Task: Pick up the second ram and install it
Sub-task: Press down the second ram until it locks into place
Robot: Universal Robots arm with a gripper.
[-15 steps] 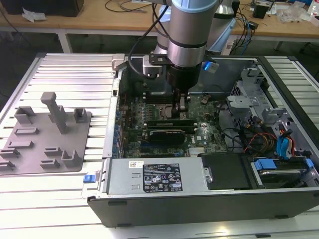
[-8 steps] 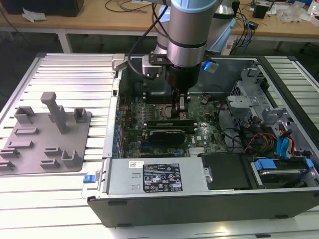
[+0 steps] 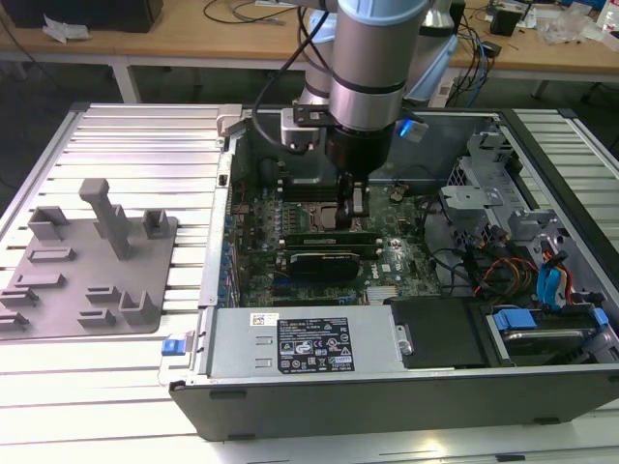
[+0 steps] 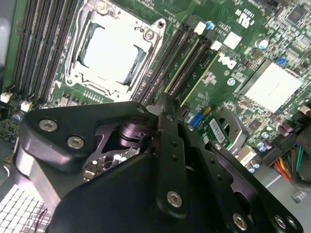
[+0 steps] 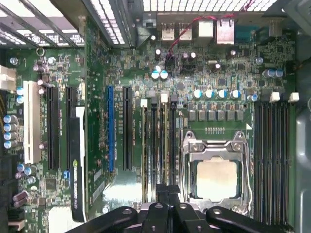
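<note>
The second ram (image 5: 166, 145) is a thin green stick standing on edge in a memory slot beside the CPU socket (image 5: 216, 179). The same stick (image 4: 183, 65) runs up to the fingertips in the second wrist view. My gripper (image 5: 168, 190) sits over one end of it with its fingers drawn together above the top edge. In the exterior view the gripper (image 3: 356, 217) reaches straight down into the open computer case onto the motherboard (image 3: 397, 253). Another ram stick (image 5: 145, 150) stands two slots further from the socket.
A black card (image 3: 324, 261) lies across the board just in front of the memory slots. The case holds a power supply (image 3: 300, 343), a drive cage (image 3: 484, 193) and loose cables (image 3: 503, 271). A grey fixture tray (image 3: 87, 271) rests on the ribbed table at the exterior view's left.
</note>
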